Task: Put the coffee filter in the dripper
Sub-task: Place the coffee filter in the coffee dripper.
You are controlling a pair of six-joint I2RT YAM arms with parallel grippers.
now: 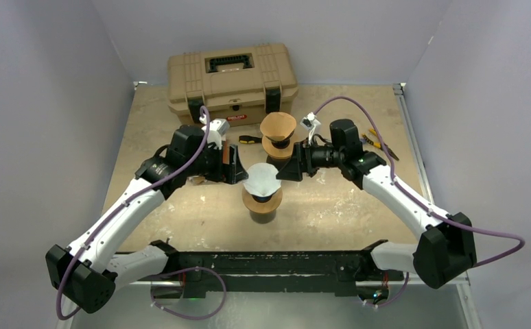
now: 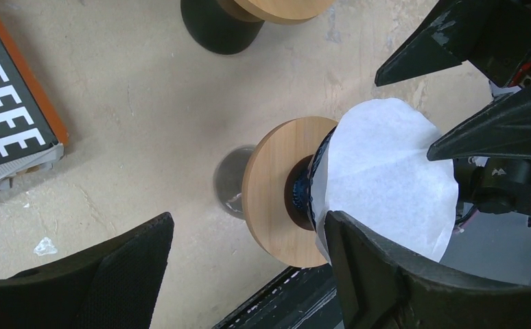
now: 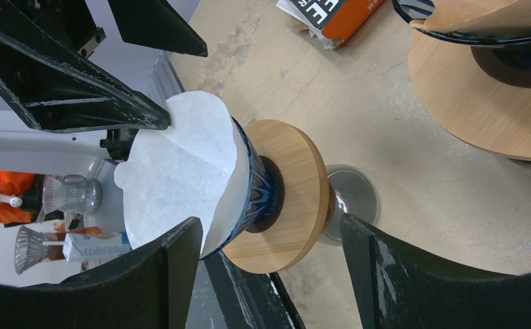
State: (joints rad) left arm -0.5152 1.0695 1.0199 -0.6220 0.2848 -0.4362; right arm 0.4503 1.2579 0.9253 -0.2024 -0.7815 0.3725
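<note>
Flanking filter in dripper; L gripper wide, empty; R gripper same

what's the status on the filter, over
Left gripper and right gripper open, flanking the dripper. White filter sits in it, edges above the rim. Second dripper behind, not in the way.

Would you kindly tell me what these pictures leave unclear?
- Dripper interior: covered by the white filter in every view.
- Filter box lettering: cut off by left wrist view's edge.
- Second dripper: cropped at both wrist views' edges.
- Tools, far right: too small in top view.
</note>
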